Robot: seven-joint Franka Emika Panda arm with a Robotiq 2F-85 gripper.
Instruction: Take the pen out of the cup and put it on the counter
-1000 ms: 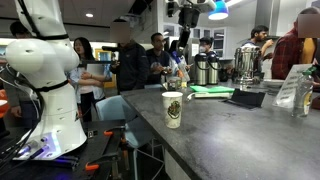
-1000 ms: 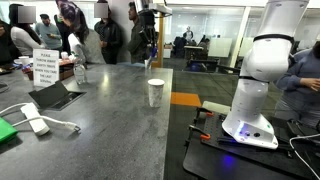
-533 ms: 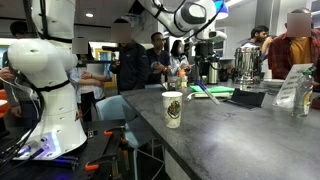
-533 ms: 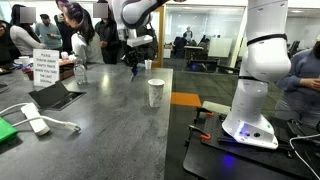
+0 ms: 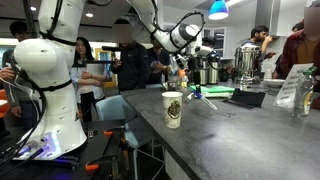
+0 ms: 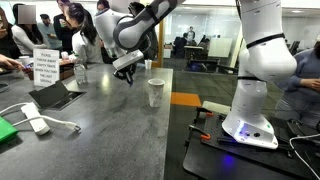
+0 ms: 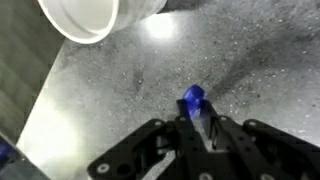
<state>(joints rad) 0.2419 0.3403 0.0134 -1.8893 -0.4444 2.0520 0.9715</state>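
Note:
The cream-white cup (image 5: 173,108) with a dark emblem stands near the edge of the dark grey counter (image 5: 240,140) in both exterior views (image 6: 155,92). Its white rim shows at the top left of the wrist view (image 7: 90,15). My gripper (image 5: 192,86) hangs low over the counter (image 6: 110,130) just beyond the cup, also seen in an exterior view (image 6: 129,73). In the wrist view the gripper (image 7: 200,110) is shut on the pen (image 7: 194,97), whose blue end sticks out of the jaws above the speckled counter (image 7: 100,100).
A dark tablet (image 6: 55,96), a white power strip with cable (image 6: 35,124), a printed sign (image 6: 45,67) and a bottle (image 6: 80,71) lie further along the counter. Metal urns (image 5: 246,62) and green papers (image 5: 212,90) stand behind. People stand in the background.
The arm has swung down from high above the counter to just over its surface beside the cup, with the pen in the jaws.

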